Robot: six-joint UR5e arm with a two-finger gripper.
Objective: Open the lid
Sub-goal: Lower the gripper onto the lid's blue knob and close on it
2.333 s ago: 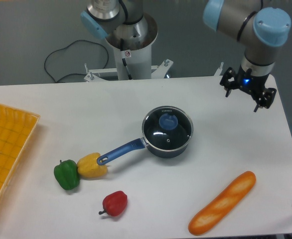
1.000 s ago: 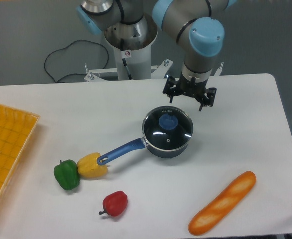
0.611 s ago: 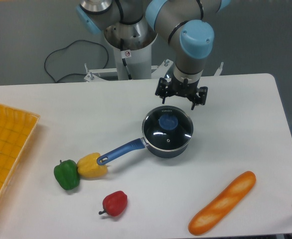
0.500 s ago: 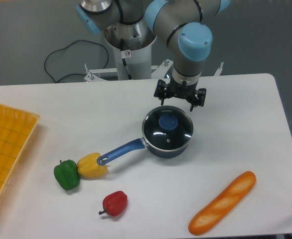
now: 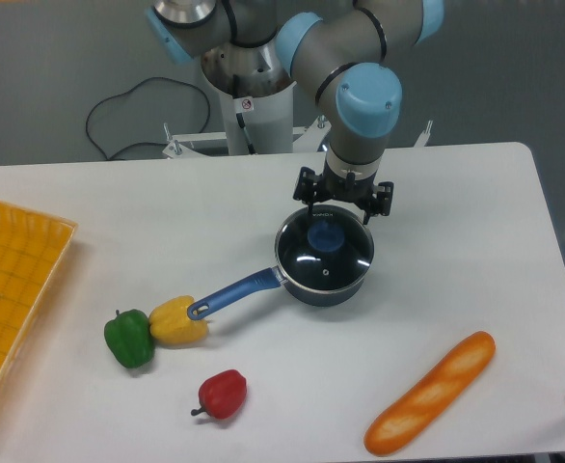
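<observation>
Now fingers (image 5: 313, 202) spread apart above lid (image 5: 324, 249), lid seated on saucepan (image 5: 302, 283).

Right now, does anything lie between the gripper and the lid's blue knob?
No. In the fixed camera view the gripper hangs open just behind the knob of the lid; nothing intervenes.

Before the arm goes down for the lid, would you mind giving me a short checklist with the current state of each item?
1. Lid seated on the saucepan: ok.
2. Blue knob unobstructed: ok.
3. Gripper open: ok, fingers spread.
4. Gripper centred over the knob: cannot tell; in the image it sits above and slightly right of it, and one view gives no depth.
5. Saucepan handle out of the gripper's way: ok, it points toward the yellow pepper.
6. Nothing crowding the pan: ok, baguette lies apart.
</observation>
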